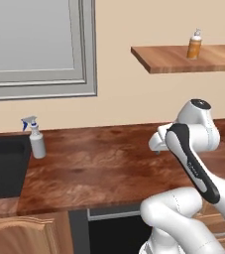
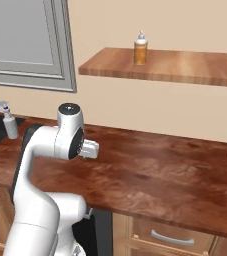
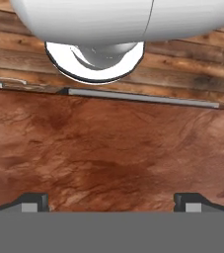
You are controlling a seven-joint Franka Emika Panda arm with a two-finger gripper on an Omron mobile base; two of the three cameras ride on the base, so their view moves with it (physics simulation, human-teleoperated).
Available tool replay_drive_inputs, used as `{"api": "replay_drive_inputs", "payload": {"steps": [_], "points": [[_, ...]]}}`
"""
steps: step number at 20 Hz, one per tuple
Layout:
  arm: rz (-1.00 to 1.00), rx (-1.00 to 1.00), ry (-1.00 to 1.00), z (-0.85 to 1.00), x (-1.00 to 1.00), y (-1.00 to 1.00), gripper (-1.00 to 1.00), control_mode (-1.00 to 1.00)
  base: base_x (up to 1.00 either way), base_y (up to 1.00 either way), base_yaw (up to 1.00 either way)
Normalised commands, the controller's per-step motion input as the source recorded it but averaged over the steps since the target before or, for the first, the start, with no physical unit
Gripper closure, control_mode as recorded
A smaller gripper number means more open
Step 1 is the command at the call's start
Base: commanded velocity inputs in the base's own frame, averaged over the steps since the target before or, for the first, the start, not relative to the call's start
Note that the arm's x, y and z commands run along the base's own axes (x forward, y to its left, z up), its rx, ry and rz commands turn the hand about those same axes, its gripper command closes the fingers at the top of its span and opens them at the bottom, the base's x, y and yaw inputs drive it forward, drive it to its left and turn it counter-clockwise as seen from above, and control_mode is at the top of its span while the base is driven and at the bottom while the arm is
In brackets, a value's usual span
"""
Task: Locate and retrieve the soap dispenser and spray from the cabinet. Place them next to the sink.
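Jaws wide open, empty, facing down at bare bench (image 3: 108, 143). Spray (image 1: 35, 139) already beside sink (image 1: 2, 163) at 9 o'clock; soap dispenser (image 1: 195, 45) upright on cabinet (image 1: 173, 60) at 1 o'clock. Suggest raising high, approaching level, gripping amber body below pump.

Soap dispenser (image 1: 195, 44): small amber bottle w/ white pump top, upright on my cabinet shelf (image 1: 168, 59), a thin reddish-brown board on the wall, near its left end. Spray (image 1: 35, 138): grey bottle, blue trigger, upright on the wood counter just beside the black sink (image 1: 2, 163), at its right edge.
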Motion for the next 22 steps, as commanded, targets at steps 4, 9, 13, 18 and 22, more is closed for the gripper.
{"api": "replay_drive_inputs", "payload": {"steps": [4, 9, 13, 18, 22], "points": [[0.00, 0.00, 0.00, 0.00, 0.00, 0.00, -1.00, 1.00, 0.33, -0.24, 0.01], [0.00, 0.00, 0.00, 0.00, 0.00, 0.00, -1.00, 1.00, 0.42, -0.17, 0.01], [0.00, 0.00, 0.00, 0.00, 0.00, 0.00, -1.00, 1.00, 0.37, -0.39, 0.00], [0.00, 0.00, 0.00, 0.00, 0.00, 0.00, -1.00, 1.00, 0.18, -0.23, 0.02], [0.00, 0.00, 0.00, 0.00, 0.00, 0.00, -1.00, 1.00, 0.01, 0.00, 0.02]]}}
